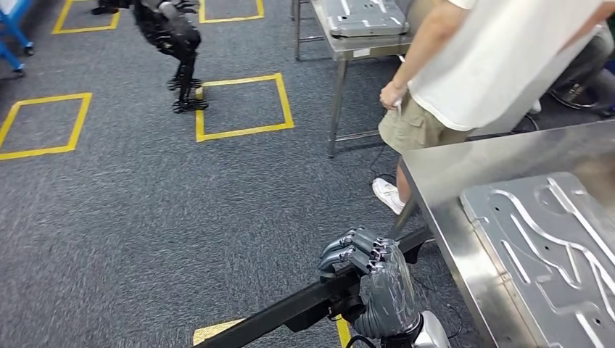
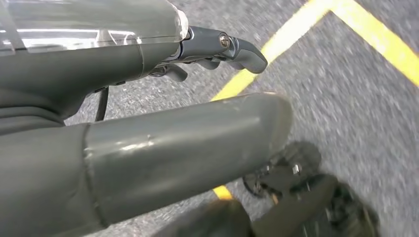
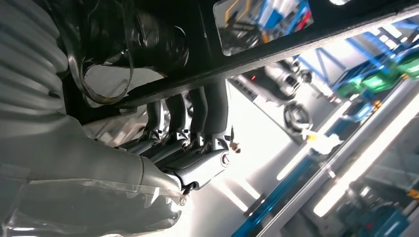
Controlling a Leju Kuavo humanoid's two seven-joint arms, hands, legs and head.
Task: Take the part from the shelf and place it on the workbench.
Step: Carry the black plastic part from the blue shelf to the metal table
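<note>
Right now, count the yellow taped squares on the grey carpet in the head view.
2 full yellow taped squares: one far left, one centre by the dark robot legs. Partial yellow outlines at the top and bottom may be more.

person (image 1: 471, 65) standing at 1 o'clock | second table (image 1: 348, 43) at 12 | yellow floor squares (image 1: 243, 105) at 11 | grey carpet (image 1: 145, 217)
</note>
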